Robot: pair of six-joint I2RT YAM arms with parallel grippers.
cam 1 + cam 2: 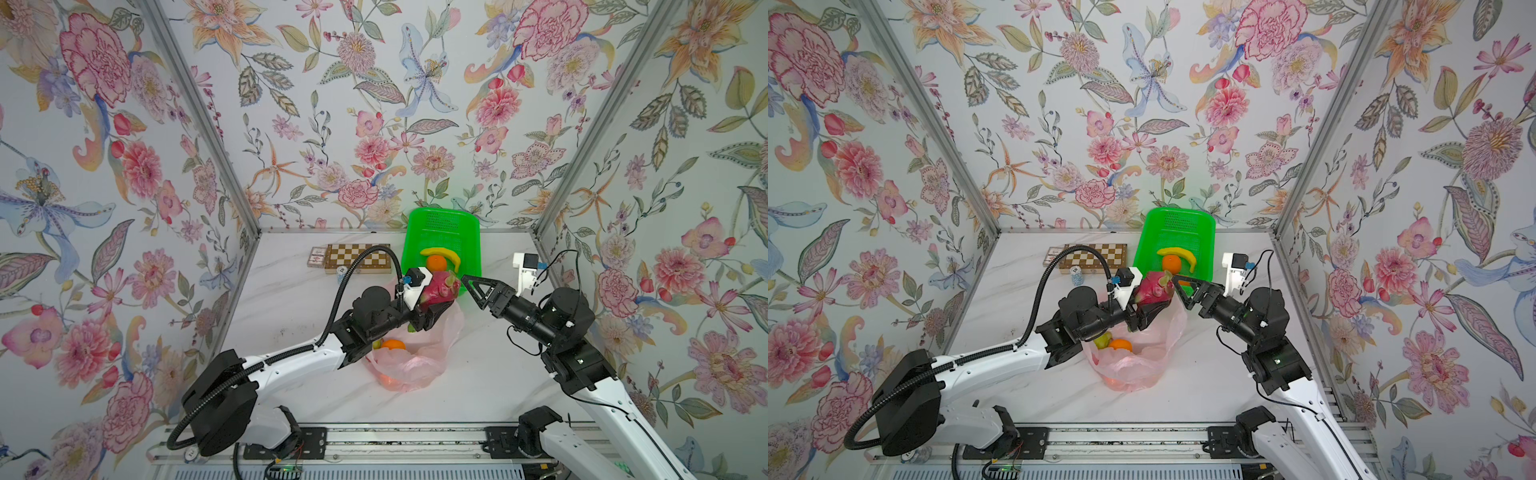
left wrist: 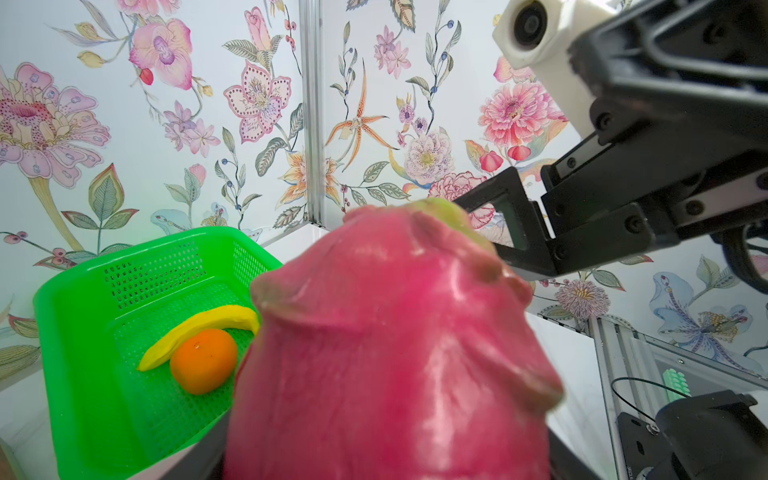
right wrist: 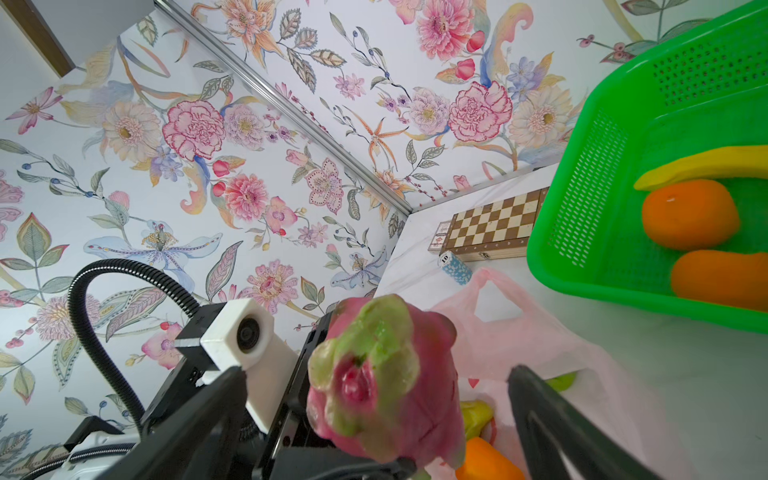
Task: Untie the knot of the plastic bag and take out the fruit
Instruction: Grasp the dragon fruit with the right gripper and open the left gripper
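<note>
My left gripper (image 1: 441, 305) is shut on a magenta dragon fruit (image 1: 442, 289), held in the air above the plastic bag (image 1: 419, 361) and beside the green basket (image 1: 440, 224). The dragon fruit (image 2: 395, 353) fills the left wrist view and hides the fingers. My right gripper (image 1: 467, 286) is open; in the right wrist view the green tip of the dragon fruit (image 3: 386, 382) sits between its spread fingers (image 3: 540, 415) without touching them. The pink bag (image 3: 519, 332) lies open on the table with an orange (image 1: 392, 345) and a yellow-green fruit (image 3: 476, 415) inside. No knot shows.
The basket (image 3: 582, 208) holds a banana (image 1: 440, 252) and two oranges (image 3: 690, 214). Left of it, by the back wall, lie a chessboard (image 1: 357, 257), a card box (image 1: 316, 256) and a stack of chips (image 3: 455, 268). Flowered walls close three sides.
</note>
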